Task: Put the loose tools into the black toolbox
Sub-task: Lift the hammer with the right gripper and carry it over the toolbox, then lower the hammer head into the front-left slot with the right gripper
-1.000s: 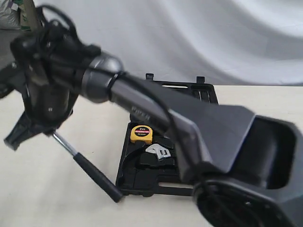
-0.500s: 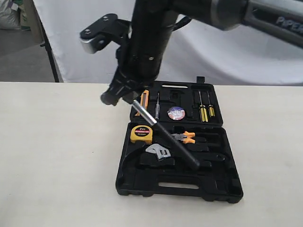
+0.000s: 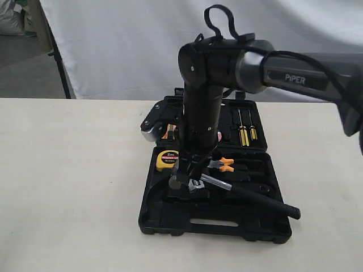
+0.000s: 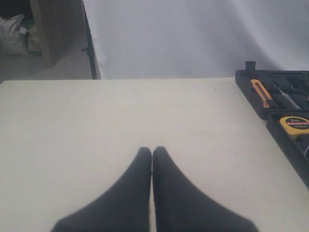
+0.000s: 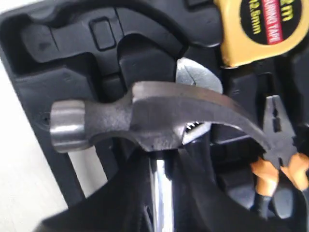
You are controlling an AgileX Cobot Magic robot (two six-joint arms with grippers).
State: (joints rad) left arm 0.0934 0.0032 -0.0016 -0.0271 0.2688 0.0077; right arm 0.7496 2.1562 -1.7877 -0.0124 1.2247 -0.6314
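Note:
My right gripper (image 3: 190,171) is shut on the steel neck of the claw hammer (image 3: 255,199), just under its head. The hammer head (image 5: 159,118) hangs low over the near half of the open black toolbox (image 3: 170,218), and its black handle slants towards the box's front right corner. The silver adjustable wrench (image 3: 197,185) lies in the box directly under the head; its jaw (image 5: 195,77) shows behind the hammer. The right arm hides most of the tape roll, with only a pinkish sliver (image 3: 219,136) showing. My left gripper (image 4: 152,151) is shut and empty over bare table.
A yellow tape measure (image 3: 168,160) and orange-handled pliers (image 3: 226,164) sit in the near half. Screwdrivers (image 3: 244,133) are in the far half, and an orange knife (image 4: 261,93) lies there too. Table surface (image 3: 68,181) spreads left of the box, with a white backdrop behind.
The right arm swung from the left of the table across to the toolbox and came down. The hammer went with it, and its handle now points right-front over the box.

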